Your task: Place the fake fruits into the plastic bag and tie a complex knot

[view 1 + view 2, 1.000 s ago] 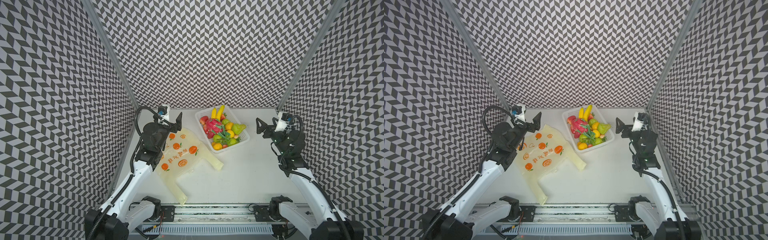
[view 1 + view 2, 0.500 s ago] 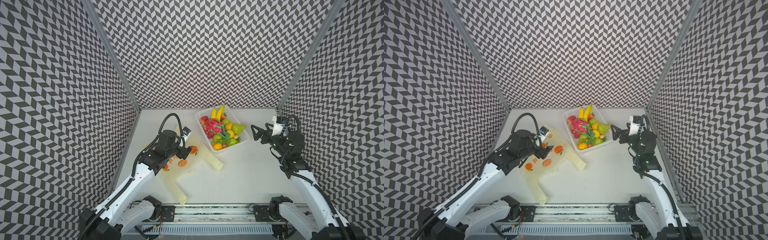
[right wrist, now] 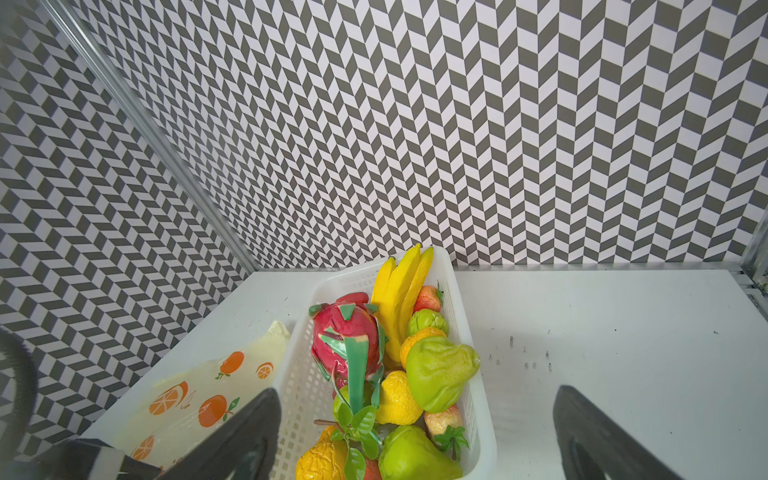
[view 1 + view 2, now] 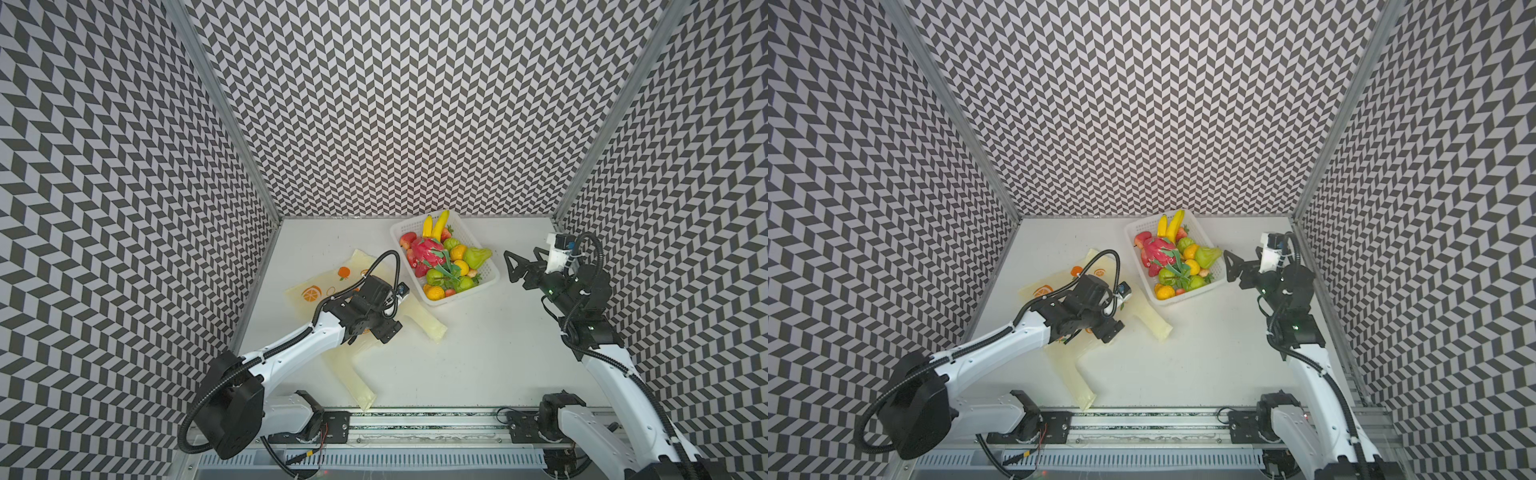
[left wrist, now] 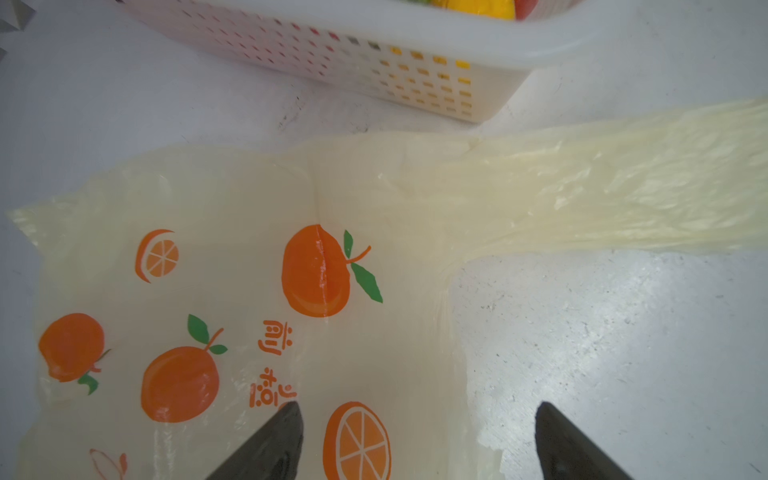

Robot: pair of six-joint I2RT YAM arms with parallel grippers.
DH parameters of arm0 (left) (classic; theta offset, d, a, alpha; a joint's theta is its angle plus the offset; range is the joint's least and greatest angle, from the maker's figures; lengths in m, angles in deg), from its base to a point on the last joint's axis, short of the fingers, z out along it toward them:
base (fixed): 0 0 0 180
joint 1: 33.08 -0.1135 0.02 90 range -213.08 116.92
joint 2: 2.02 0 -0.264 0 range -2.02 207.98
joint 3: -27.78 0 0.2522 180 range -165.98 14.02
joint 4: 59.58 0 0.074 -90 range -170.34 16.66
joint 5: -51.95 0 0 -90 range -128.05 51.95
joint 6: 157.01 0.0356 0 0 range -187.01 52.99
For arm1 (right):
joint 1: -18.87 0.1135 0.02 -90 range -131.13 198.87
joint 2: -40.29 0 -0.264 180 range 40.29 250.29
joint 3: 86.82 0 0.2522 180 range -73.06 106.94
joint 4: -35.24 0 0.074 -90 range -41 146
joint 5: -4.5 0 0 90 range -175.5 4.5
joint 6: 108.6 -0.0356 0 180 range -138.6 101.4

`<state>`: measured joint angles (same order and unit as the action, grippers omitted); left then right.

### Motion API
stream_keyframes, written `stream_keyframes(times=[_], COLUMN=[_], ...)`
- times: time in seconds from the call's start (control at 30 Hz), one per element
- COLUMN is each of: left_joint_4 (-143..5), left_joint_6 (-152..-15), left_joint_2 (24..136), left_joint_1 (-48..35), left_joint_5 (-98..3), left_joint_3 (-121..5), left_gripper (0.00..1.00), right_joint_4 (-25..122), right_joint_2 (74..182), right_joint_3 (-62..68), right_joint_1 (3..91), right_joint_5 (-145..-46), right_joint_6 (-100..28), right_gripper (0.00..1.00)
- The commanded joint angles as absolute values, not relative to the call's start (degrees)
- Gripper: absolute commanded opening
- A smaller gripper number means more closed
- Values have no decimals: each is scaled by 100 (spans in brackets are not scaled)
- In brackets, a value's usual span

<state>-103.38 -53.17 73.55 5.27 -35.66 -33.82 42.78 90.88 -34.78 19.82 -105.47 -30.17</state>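
The plastic bag (image 4: 316, 291) (image 4: 1042, 291) (image 5: 249, 291) (image 3: 199, 395) lies flat on the table's left side. Its two handles (image 4: 428, 324) (image 5: 623, 187) lie spread apart, and no knot is in view. The fake fruits (image 4: 440, 262) (image 4: 1173, 259) (image 3: 374, 374) are piled in a white basket (image 4: 440, 301) (image 4: 1167, 301) (image 5: 415, 70). My left gripper (image 4: 388, 328) (image 4: 1108, 330) (image 5: 417, 409) is open just above the bag's mouth edge, between the handles. My right gripper (image 4: 521, 259) (image 4: 1237, 266) (image 3: 415, 392) hovers open beside the basket's right end, holding nothing.
Patterned walls close in the table on three sides. One bag handle (image 4: 357, 382) reaches toward the front rail (image 4: 415, 415). Bare table (image 4: 478, 353) lies between the bag, the basket and the right arm's base.
My left arm swung from the bag's far left end across it and down to the handle end. My right gripper moved left, closer to the basket. Both stayed open.
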Motion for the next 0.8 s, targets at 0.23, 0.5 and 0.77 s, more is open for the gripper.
stream_keyframes(times=[0.23,0.5,0.77], left_joint_4=[-10085,-10054,-10119], left_joint_6=[-5358,-5394,-5398], left_joint_2=[7870,8201,8525], left_joint_1=[542,244,2], left_joint_5=[-3433,-3843,-4154], left_joint_3=[-3373,-3504,-3650], left_gripper=[82,64,41], right_joint_4=[4083,4102,4128], right_joint_2=[8978,8943,8933], right_joint_3=[-3597,-3606,-3589], right_joint_1=[2000,1997,1998], right_joint_5=[-10414,-10380,-10317], right_joint_6=[-2926,-2889,-2840], right_gripper=[100,100,100])
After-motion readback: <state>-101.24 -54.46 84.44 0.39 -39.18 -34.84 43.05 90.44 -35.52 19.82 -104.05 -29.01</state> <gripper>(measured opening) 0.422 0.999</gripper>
